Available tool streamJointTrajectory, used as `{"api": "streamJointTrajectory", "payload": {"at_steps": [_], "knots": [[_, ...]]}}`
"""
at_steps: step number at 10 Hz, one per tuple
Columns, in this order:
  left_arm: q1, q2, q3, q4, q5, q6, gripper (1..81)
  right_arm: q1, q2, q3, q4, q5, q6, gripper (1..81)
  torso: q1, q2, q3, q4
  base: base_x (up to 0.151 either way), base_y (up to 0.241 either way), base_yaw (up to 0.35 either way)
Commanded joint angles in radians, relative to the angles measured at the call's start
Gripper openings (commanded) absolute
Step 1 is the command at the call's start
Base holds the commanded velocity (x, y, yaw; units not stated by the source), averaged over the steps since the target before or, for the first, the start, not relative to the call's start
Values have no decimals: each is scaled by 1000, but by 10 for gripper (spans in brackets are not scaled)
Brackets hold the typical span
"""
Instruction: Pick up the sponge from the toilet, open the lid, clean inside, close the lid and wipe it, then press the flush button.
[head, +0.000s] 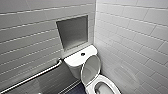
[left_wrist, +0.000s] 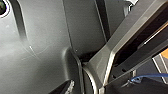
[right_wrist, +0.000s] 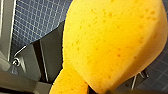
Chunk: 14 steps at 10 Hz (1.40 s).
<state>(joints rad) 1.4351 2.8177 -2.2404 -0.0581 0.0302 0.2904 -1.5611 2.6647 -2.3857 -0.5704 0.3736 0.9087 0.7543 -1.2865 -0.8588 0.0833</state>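
Nothing can be read here: no text, label, brand, number or sign shows on the toilet (head: 74, 60), the flush button (head: 82, 54), the sponge (right_wrist: 112, 45), the wall tiles (head: 130, 37) or the rail (head: 32, 76)
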Motion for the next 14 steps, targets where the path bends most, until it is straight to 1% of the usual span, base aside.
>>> {"api": "streamJointTrajectory", "payload": {"at_steps": [1,3,5,6,7,8,9,10,11,12,13,14], "knots": [[-2,29,-39,-23,86,4,811,-23,22,-73,-48,-50,-4,10,-62,97,-3,0,0,0,0],[-3,65,-93,-29,88,4,811,-26,65,-145,-58,-51,-4,10,-103,157,20,0,0,0,0],[-5,92,-146,-37,88,4,811,-28,121,-237,-97,-59,-4,10,-146,224,26,0,0,0,0],[-5,115,-187,-37,88,4,811,-28,155,-284,-126,-64,-4,10,-173,264,55,0,0,0,0],[-6,135,-223,-37,88,4,811,-28,172,-311,-129,-62,-4,10,-196,299,119,0,0,0,0],[-6,149,-248,-37,88,4,811,-28,175,-314,-131,-62,-4,10,-212,327,133,0,0,0,0],[-5,154,-254,-35,88,4,811,-28,175,-314,-132,-64,-2,10,-228,351,97,0,0,0,0],[-6,152,-254,-37,88,4,811,-26,177,-318,-131,-73,6,10,-183,282,85,0,0,0,0],[-5,151,-254,-39,88,3,811,-21,180,-317,-120,-132,12,10,-188,290,109,0,0,0,0],[-6,149,-258,-55,83,1,811,-18,189,-318,-114,-199,13,10,-194,298,115,0,0,0,0],[-14,145,-269,-101,77,-1,811,-18,203,-317,-114,-278,13,10,-196,301,122,0,0,0,0],[-35,132,-263,-118,89,-1,811,-26,208,-314,-115,-311,15,10,-196,301,121,0,0,0,0]]}}
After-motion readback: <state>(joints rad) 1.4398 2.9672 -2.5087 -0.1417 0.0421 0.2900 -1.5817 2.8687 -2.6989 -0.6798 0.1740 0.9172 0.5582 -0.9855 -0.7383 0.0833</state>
